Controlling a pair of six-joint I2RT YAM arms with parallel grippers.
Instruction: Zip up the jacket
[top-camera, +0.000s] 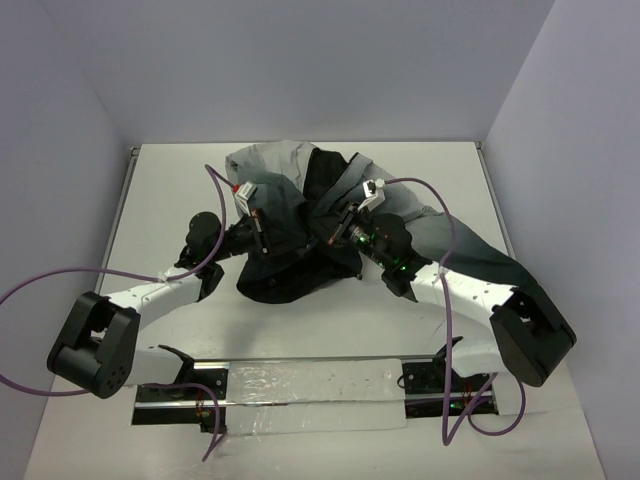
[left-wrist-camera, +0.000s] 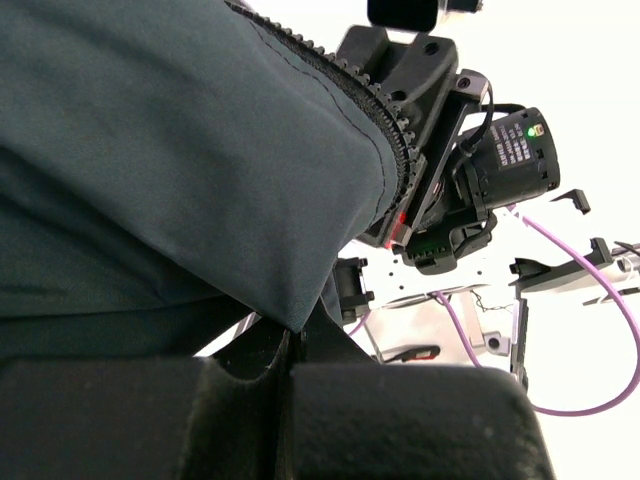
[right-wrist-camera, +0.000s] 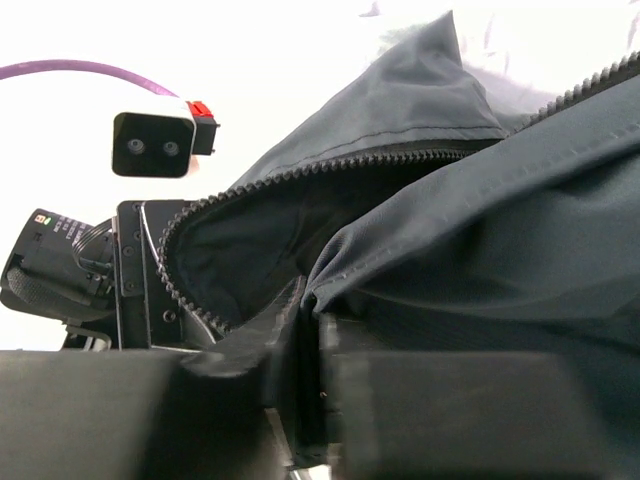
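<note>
The jacket (top-camera: 285, 170) lies bunched at the table's middle, light grey at the back and dark charcoal toward me, its front open. My left gripper (top-camera: 264, 234) is shut on a dark fold of it (left-wrist-camera: 180, 150), with the fabric pinched between the jaws (left-wrist-camera: 292, 345). A toothed zipper edge (left-wrist-camera: 385, 125) runs along that fold. My right gripper (top-camera: 335, 238) faces the left one from close by. Its jaws (right-wrist-camera: 312, 335) stand nearly together on another jacket edge (right-wrist-camera: 480, 200). A second row of zipper teeth (right-wrist-camera: 300, 172) curves above a pocket of black lining. The zipper's slider is not visible.
The white table (top-camera: 170, 190) has grey walls at the back and both sides. A metal rail (top-camera: 310, 385) with the arm bases runs along the near edge. Purple cables (top-camera: 60, 280) loop off both arms. One jacket sleeve (top-camera: 470, 250) trails right, under the right arm.
</note>
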